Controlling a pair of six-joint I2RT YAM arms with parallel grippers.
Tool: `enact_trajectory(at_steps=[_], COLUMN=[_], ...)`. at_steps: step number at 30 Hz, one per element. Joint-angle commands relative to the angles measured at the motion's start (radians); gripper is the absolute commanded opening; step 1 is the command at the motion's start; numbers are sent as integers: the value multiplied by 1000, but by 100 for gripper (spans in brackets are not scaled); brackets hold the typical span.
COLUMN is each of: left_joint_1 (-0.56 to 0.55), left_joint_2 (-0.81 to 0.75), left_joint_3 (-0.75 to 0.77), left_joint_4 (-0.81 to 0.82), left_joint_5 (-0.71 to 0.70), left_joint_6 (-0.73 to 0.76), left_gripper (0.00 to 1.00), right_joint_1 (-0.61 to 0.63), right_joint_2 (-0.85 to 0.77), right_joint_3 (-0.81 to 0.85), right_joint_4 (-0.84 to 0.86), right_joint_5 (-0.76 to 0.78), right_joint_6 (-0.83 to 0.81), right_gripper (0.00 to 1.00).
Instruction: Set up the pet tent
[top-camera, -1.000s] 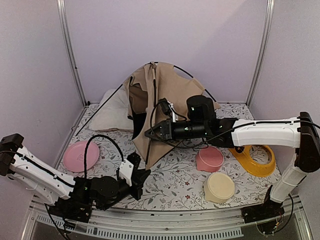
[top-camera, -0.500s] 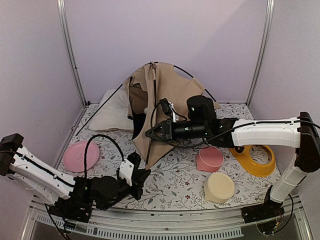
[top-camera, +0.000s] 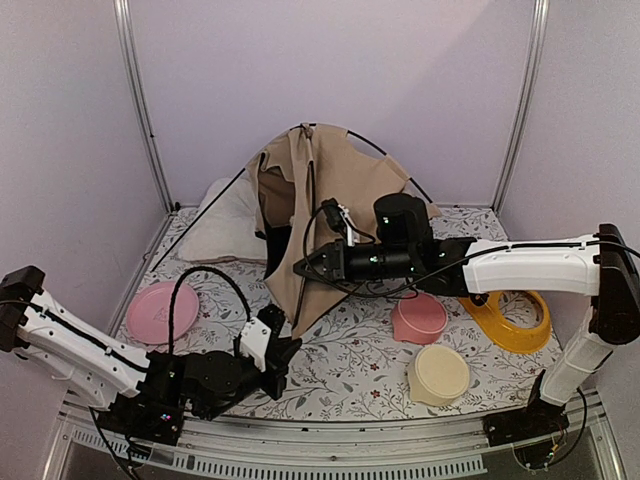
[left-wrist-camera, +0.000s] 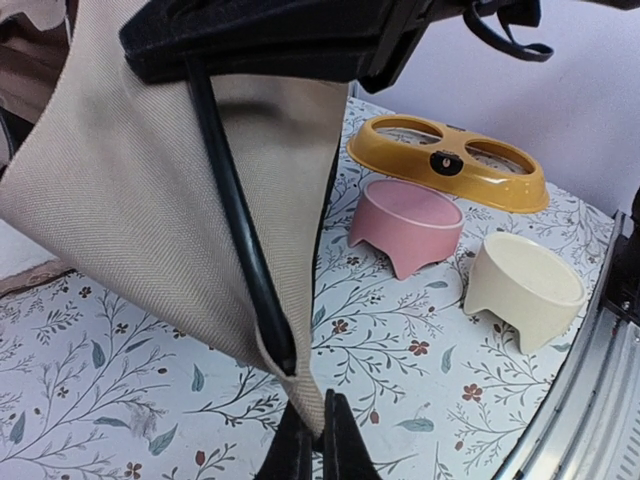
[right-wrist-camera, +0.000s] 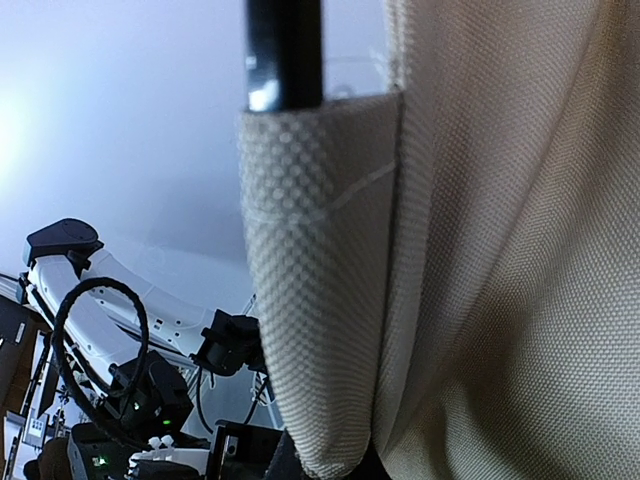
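My right gripper (top-camera: 298, 268), clamped on the pet tent (top-camera: 345, 185) just ahead; left gripper (left-wrist-camera: 318, 440) closed beneath. Tugging could pop the pole (left-wrist-camera: 240, 230) from its pocket (right-wrist-camera: 320, 280).

Passable over bare tabletop (top-camera: 350, 345) between pink plate (top-camera: 160, 312) and pet tent (top-camera: 350, 180) flap, and from flap to pink bowl (top-camera: 420, 318). Crowded at right by 3 dishes near each other: pink bowl, cream bowl (top-camera: 440, 372), yellow feeder (top-camera: 508, 318). Barred mid-table by right arm (top-camera: 520, 262) reaching to tent. Blocked rear-left by cushion (top-camera: 225, 225) just beside tent.
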Motion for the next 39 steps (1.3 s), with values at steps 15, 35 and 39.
enact_trajectory(at_steps=[15, 35, 39], left_joint_1=[57, 127, 127], left_joint_2=[-95, -114, -138], left_joint_3=[35, 92, 72], left_joint_4=[-187, -307, -337], left_joint_5=[298, 284, 259], left_joint_6=[-16, -108, -144], left_gripper=[0, 0, 0], right_joint_1=[2, 41, 39], right_joint_2=[12, 8, 3], right_joint_3=[9, -23, -15], right_joint_4=[98, 28, -9], right_joint_5=[422, 425, 446], right_joint_6=[-128, -126, -139], right_gripper=[0, 0, 0])
